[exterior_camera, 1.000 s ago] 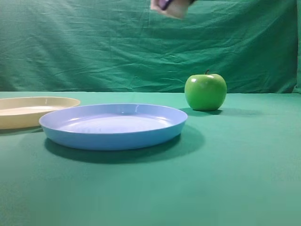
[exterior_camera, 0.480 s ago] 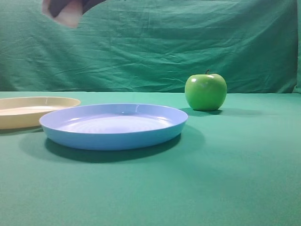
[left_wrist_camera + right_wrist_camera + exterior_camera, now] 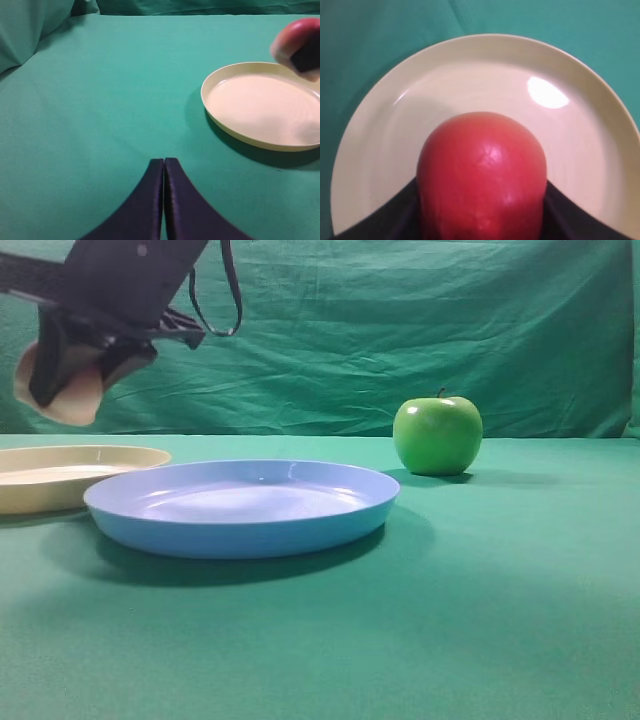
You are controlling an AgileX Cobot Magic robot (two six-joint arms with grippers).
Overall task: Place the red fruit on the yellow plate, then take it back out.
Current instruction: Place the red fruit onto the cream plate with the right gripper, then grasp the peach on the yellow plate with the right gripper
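red fruit (image 3: 481, 175): clamped in the right gripper (image 3: 75, 365), its dark fingers pressing in from both sides; it hangs in the air above the yellow plate (image 3: 590, 105), not touching it.
yellow plate position: on the green cloth (image 3: 480, 620), at the left edge of the high view, just beside the blue plate (image 3: 240, 508) and partly behind its rim.
right gripper: closed around the fruit, reaching across to the left side of the high view.
left gripper (image 3: 163, 200): fingers pressed together with nothing between them, low over the cloth, well apart from the yellow plate.
risk, early release: let go from this height, a round smooth fruit would likely bounce or roll over the low rim onto the cloth.
risk, aim: the wrist view puts the fruit roughly over the plate's middle; a drop here would likely land inside the rim.
risk, grip: the smooth skin may slip between the fingers on the way down.
green apple (image 3: 437, 435): well apart from the yellow plate, beyond the blue plate; no likely interference.
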